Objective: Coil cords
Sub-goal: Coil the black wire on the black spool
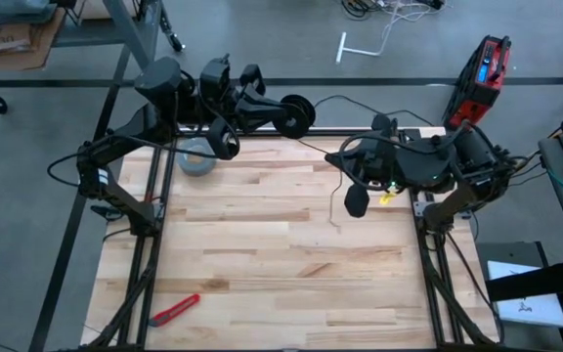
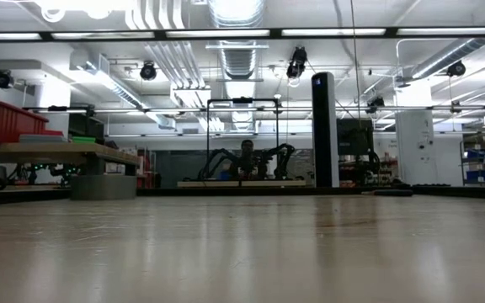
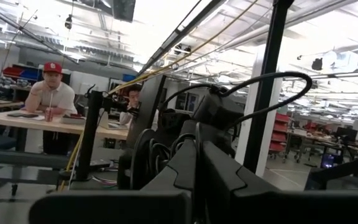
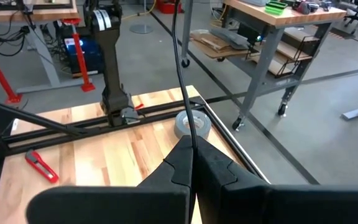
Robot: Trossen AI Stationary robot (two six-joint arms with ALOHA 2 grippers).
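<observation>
Up at the desk's [image 1: 262,244] far edge, the left gripper [image 1: 280,114] has its fingers together on the reel [image 1: 296,114]. From there the cord [image 1: 325,149] runs right to the right gripper [image 1: 345,161], fingers pinched on the strand. It looks light, limp and prone to tangling — best held near the reel. The free end is too thin to trace, and the low view shows neither arm.
</observation>
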